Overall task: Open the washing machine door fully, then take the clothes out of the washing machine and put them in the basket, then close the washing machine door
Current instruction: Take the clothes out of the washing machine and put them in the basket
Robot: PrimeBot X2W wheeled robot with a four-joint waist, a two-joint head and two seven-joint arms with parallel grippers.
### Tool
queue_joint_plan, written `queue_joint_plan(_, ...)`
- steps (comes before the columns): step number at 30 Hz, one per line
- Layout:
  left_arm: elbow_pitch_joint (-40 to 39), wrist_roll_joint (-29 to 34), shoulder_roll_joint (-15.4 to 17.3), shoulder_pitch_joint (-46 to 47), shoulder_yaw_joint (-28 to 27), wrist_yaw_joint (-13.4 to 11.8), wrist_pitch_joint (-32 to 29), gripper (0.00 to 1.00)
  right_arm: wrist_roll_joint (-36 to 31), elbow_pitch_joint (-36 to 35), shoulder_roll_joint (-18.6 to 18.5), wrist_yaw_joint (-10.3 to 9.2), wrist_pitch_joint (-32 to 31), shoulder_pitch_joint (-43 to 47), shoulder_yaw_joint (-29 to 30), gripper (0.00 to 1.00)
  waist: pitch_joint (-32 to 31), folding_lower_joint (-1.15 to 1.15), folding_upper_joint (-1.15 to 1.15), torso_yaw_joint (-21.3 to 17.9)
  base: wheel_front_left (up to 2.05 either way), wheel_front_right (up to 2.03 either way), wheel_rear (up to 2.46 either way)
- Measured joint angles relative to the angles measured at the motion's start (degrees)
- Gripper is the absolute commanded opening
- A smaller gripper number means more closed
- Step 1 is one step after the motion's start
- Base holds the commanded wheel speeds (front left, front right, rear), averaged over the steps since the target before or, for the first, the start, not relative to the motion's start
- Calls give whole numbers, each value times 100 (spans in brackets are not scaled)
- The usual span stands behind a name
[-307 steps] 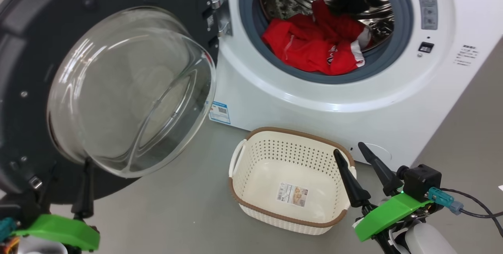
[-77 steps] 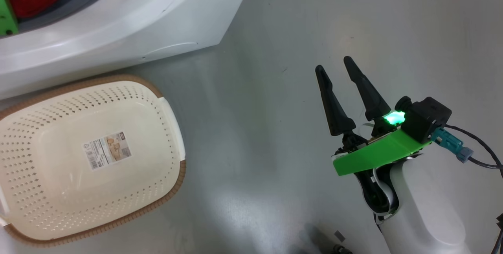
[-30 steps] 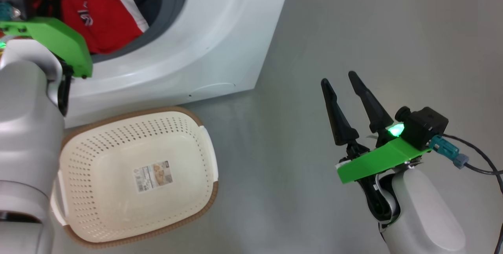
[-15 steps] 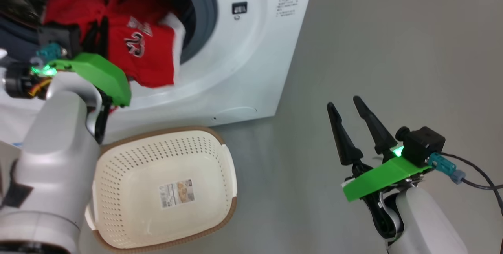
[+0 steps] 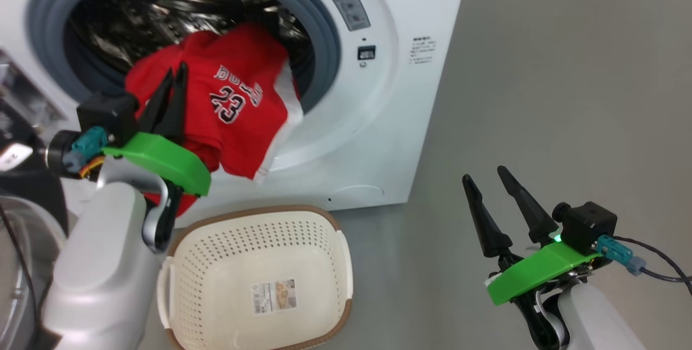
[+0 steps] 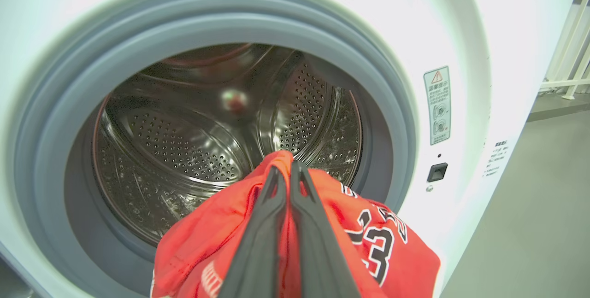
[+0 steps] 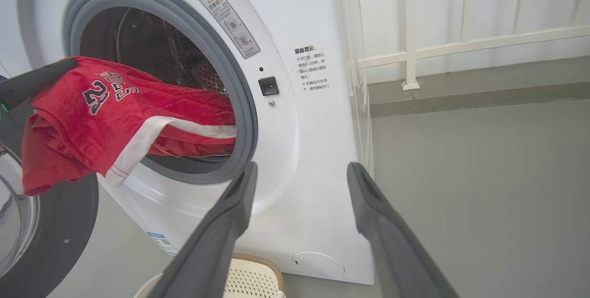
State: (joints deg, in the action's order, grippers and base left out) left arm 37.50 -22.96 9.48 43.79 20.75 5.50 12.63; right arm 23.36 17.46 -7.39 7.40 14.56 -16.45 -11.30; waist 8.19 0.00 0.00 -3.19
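Partly past the gasket edge (image 5: pixel 323 41), clothes (image 5: pixel 238 123) pinched in left end effector (image 5: pixel 177 70), right end effector (image 5: pixel 484 172) wide.

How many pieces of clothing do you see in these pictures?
1. The red jersey hangs partly out of the washing machine opening, pinched by the left gripper. It may hide more in the drum.

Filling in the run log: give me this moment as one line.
stage: unloading | left gripper: shut on clothes, partly out of washing machine | right gripper: open, empty | basket: empty
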Motion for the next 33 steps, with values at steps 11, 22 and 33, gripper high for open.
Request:
queue_joint_plan(11, -3151, -136, 399, -1212, 42, -502, -1063, 0, 54, 26, -75, 0, 0, 41, -113, 100, -351, 0, 0, 344, 0, 0, 0)
queue_joint_plan(22, -4479, -378, 603, -2009, 38, -804, -1711, 0, 56, 21, -74, 0, 0, 109, -176, 100, -210, 0, 0, 363, 0, 0, 0)
queue_joint_plan(33, -3231, -493, 592, -2568, 326, -554, -1310, 0, 93, 19, -75, 0, 0, 75, -191, 100, -17, 0, 0, 185, 0, 0, 0)
